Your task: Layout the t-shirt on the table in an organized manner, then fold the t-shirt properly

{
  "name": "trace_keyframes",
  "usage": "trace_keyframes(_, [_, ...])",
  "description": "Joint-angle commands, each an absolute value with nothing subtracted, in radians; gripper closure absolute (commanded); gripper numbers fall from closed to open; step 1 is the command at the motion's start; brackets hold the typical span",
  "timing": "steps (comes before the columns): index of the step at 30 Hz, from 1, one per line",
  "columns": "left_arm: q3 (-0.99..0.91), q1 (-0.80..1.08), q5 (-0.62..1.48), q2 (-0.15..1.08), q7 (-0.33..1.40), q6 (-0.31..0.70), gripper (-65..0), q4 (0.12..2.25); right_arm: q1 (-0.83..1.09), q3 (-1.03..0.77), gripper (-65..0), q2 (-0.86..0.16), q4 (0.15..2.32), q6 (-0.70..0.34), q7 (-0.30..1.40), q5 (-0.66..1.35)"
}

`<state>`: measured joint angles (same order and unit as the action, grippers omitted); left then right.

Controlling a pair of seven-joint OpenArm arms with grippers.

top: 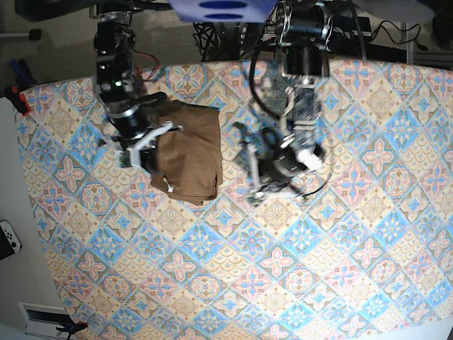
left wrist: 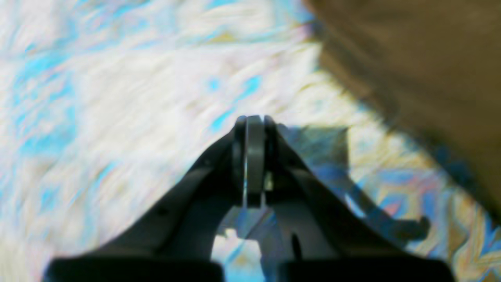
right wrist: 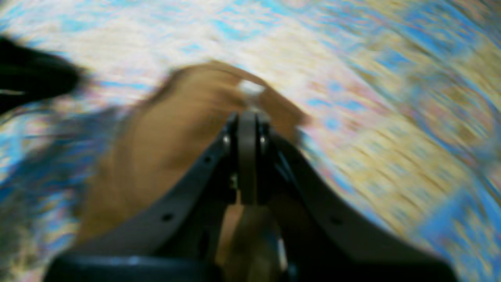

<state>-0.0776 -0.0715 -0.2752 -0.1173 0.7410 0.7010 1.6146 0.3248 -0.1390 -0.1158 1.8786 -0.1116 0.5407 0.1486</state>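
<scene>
Closed right end effector (right wrist: 247, 117) is seen over the folded t-shirt (top: 190, 150) (soft, limp, light); left end effector (left wrist: 253, 119) closed, empty, over the worktop (top: 297, 283). Edges or corners are best pinched.

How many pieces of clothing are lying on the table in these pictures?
1. Only the t-shirt, a brown bundle on the table, on the left side of the base view under the right claw. Another piece folded inside it would stay hidden.
</scene>
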Motion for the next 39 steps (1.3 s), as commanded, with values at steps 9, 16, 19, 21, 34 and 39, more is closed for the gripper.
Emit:
trace_keyframes(9, [-0.136,0.243,-0.263,-0.042,0.727,0.698,0.0,1.966,0.433,-0.243,0.0,-0.116,1.933,-0.116,0.513,0.156])
trace_keyframes(16, [-0.252,0.412,-0.259,-0.045,0.708,0.698,0.0,2.086,0.535,-0.321,0.0,-0.033,1.931,-0.116,0.340,0.156])
trace_keyframes(19, [-0.285,0.492,-0.216,-0.045,0.602,0.698,0.0,2.091,0.605,-0.334,0.0,-0.022,1.931,-0.116,0.278,0.156])
trace_keyframes(21, [-0.311,0.549,-0.191,-0.045,0.536,0.698,0.0,2.091,0.656,-0.332,0.0,-0.016,1.931,-0.116,0.242,0.156])
trace_keyframes(34, [-0.418,0.888,-0.054,-0.038,0.283,0.698,0.0,2.081,0.891,-0.338,0.0,0.053,1.920,-0.116,-0.071,0.157])
trace_keyframes(39, [-0.420,0.917,-0.059,-0.038,0.282,0.698,0.0,2.032,0.987,-0.338,0.0,0.099,1.902,-0.116,-0.145,0.157])
